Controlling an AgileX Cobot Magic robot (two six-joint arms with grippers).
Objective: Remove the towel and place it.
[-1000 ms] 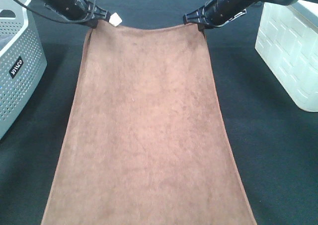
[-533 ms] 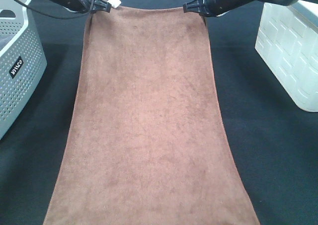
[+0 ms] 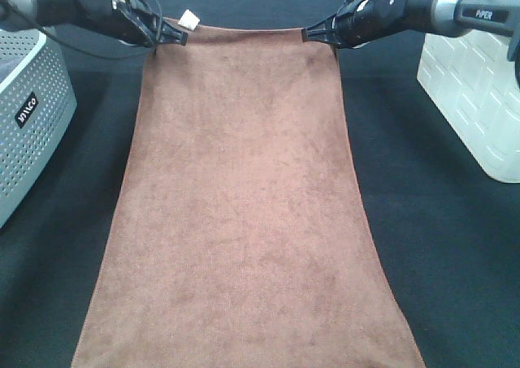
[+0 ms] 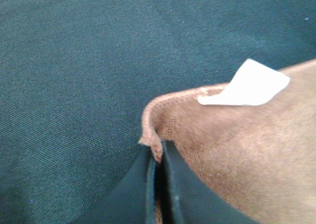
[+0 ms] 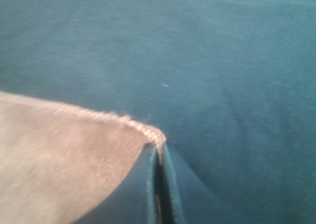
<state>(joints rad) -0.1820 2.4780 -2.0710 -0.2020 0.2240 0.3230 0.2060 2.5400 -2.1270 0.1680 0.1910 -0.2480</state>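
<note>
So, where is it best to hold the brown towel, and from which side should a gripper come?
At its two far corners, each approached from the outer side. The towel is a long rectangle, so corner grips keep it spread flat. The left gripper and right gripper are shut there, hem pinched edge-on, the left one near the white tag.

- This looks like a robot test bench, set up to imitate a laundry chore, and not a lived-in home.
- The desk (image 3: pixel 439 222) is covered edge to edge in plain dark fabric, with no furniture, walls or floor showing in any view.
- A grey perforated laundry basket (image 3: pixel 28 116) stands at the left edge (a small black label sits on its side, lettering too small to read surely).
- A white plastic bin (image 3: pixel 475 84) with a brick-like relief stands at the right edge.
- Two black robot arms reach in from the top corners; the right arm (image 3: pixel 455 6) bears a printed "PiPER" mark.
</note>
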